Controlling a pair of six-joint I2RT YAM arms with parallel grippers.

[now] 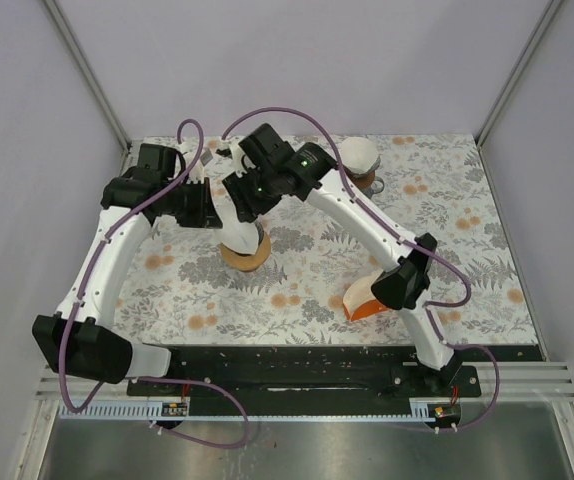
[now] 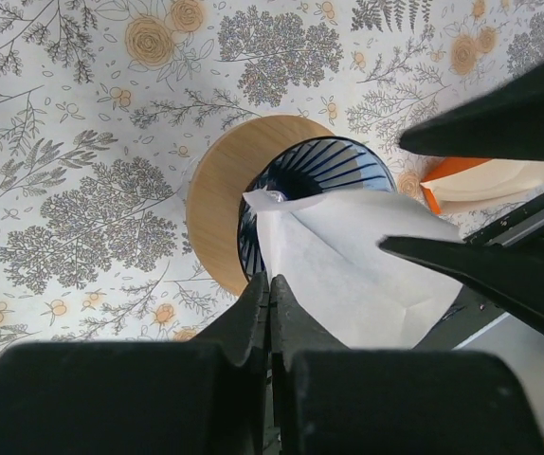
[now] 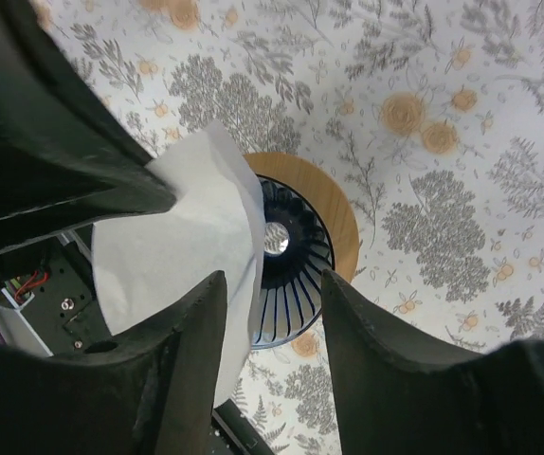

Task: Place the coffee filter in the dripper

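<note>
Above dripper (image 2: 334,169): coffee filter (image 2: 348,275) thin, limp paper, creases easily; left fingers (image 2: 251,318) pinch its edge, best hold; right fingers (image 3: 185,365) spread wide, empty.

Left arm (image 1: 107,262) and right arm (image 1: 367,225) comprised white curved links with black joint housings. Purple cables (image 1: 277,112) looped along both. One housing carried a green light (image 1: 305,160). Fingers (image 3: 182,370) were black and tapered.

The left gripper (image 2: 270,289) has its fingers pinched together on the edge of the white coffee filter (image 2: 348,275). The filter overhangs the ribbed dripper (image 2: 334,169), which sits on a wooden base (image 2: 217,204) on the floral worktop (image 2: 73,123).
</note>
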